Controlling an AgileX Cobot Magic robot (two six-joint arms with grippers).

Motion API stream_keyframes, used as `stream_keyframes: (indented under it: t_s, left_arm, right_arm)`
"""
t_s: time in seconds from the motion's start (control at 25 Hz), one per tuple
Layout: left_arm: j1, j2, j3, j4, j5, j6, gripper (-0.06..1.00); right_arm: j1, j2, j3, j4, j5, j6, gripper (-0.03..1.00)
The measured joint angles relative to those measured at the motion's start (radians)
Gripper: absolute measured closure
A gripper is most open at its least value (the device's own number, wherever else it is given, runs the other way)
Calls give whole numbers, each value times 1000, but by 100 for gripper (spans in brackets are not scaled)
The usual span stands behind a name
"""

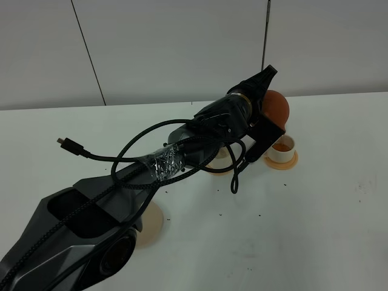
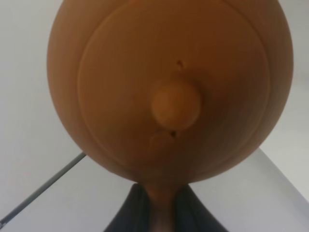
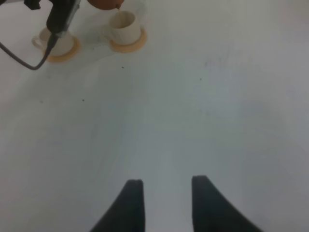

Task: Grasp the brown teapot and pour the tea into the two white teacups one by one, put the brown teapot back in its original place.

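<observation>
My left gripper is shut on the loop handle of the brown teapot, which hangs tilted above the right-hand white teacup on its orange saucer. That cup holds brown tea. The left wrist view is filled by the teapot with its knobbed lid, the handle pinched between the fingers. The other teacup is mostly hidden behind the arm in the high view. In the right wrist view a thin stream falls from the teapot into the cup. My right gripper is open over bare table.
A pale beige coaster lies near the left arm's base, partly covered by it. A loose black cable with a plug trails from the left arm over the white table.
</observation>
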Motion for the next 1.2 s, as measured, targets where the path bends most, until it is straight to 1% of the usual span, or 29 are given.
stream_keyframes:
  t_s: [0.28, 0.4, 0.8, 1.2]
  left_arm:
    - [1, 0, 0, 2, 0, 0, 77]
    - [1, 0, 0, 20, -1, 0, 77]
    - [2, 0, 0, 32, -17, -1, 77]
    - [2, 0, 0, 66, -16, -1, 77]
  right_arm:
    - [0, 0, 0, 0, 0, 0, 73]
    - [0, 0, 0, 0, 0, 0, 73]
    - [0, 0, 0, 0, 0, 0, 73]
    - [0, 0, 0, 0, 0, 0, 73]
